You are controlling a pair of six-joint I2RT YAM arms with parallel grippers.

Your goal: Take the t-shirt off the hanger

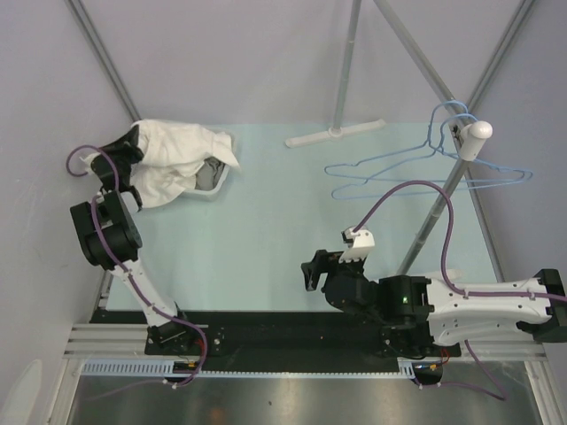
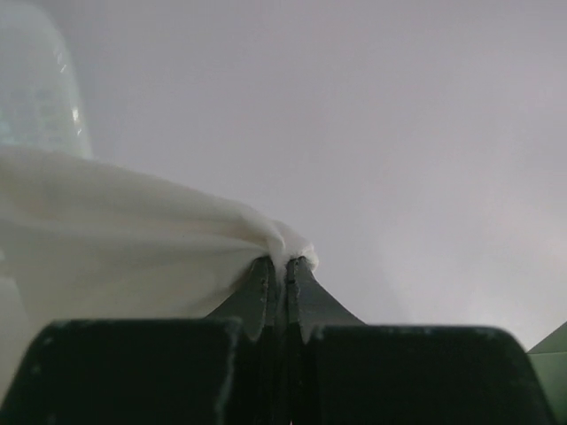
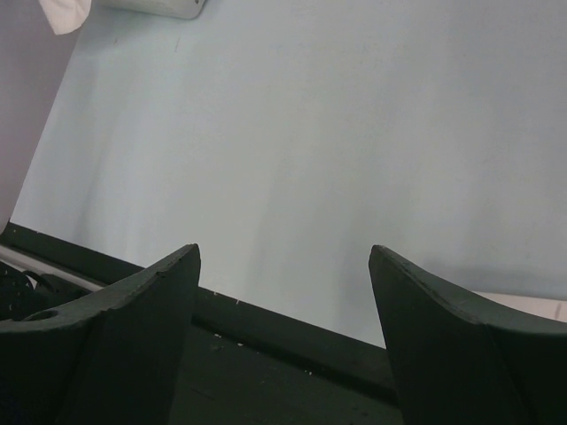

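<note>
At the far left of the surface (image 1: 266, 239) I see the t-shirt (image 1: 177, 159) bunched up white, well apart from the blue hanger (image 1: 425, 170) at far right. Only my left wrist view shows the left jaws clenched on a fold of it. The right jaws stand spread apart over the near surface.

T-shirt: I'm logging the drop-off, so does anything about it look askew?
The t-shirt is bunched up and spills over the rim of the bin at far left, with a fold pinched in the left gripper. Nothing else stands out.
</note>
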